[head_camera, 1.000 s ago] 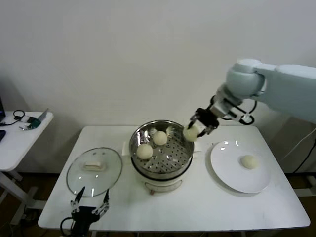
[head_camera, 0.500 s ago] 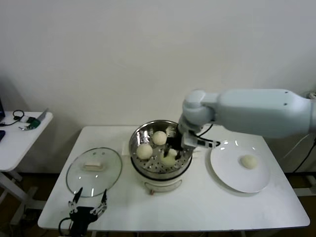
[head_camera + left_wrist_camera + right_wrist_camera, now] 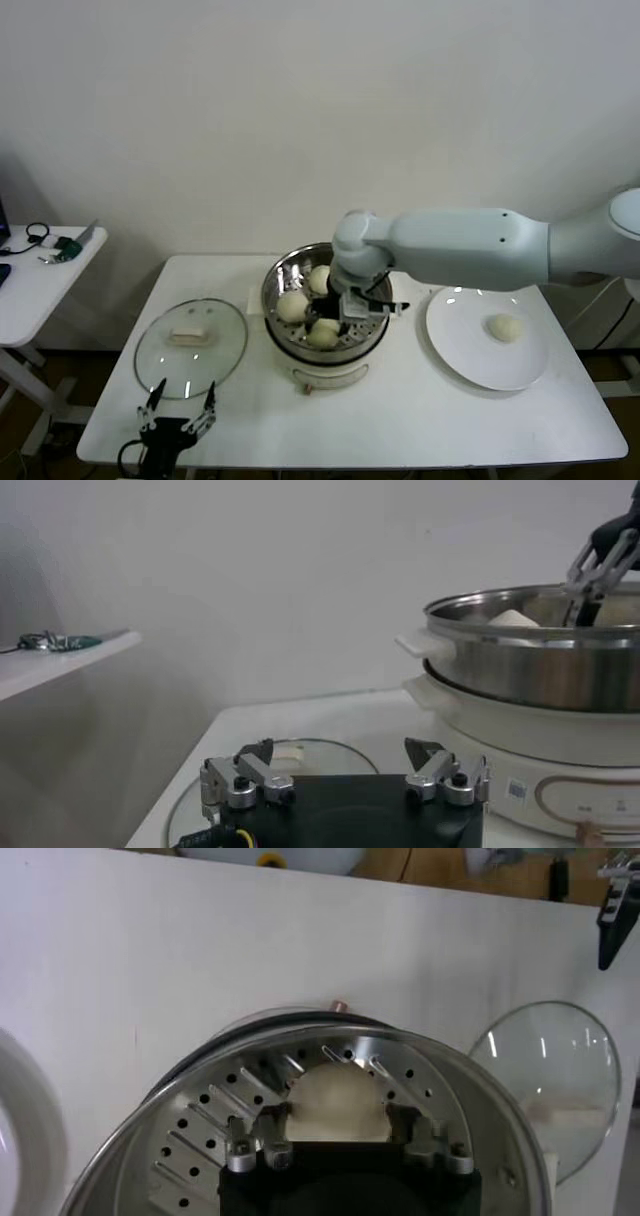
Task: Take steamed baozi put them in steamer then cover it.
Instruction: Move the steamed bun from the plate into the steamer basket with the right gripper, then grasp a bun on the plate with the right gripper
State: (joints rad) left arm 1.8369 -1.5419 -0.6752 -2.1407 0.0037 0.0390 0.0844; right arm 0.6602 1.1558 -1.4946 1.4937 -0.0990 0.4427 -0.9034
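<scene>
Right gripper point(image 3: 335, 318) lowered, fingers apart; left gripper point(image 3: 180, 412) parked low, fingers apart.

Cream-white is seen on the steamed baozi point(image 3: 323, 335), and on the cover's bar handle point(image 3: 188, 336) under clear glass. The steamer point(image 3: 290, 277) is shiny steel, its tray patterned with round holes, on a white base. The plate point(image 3: 470, 345) and table point(image 3: 420, 420) are white.

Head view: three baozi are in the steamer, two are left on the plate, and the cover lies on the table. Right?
Not quite. The head view shows only one baozi left on the plate; three baozi are in the steamer, and the cover lies on the table.
</scene>
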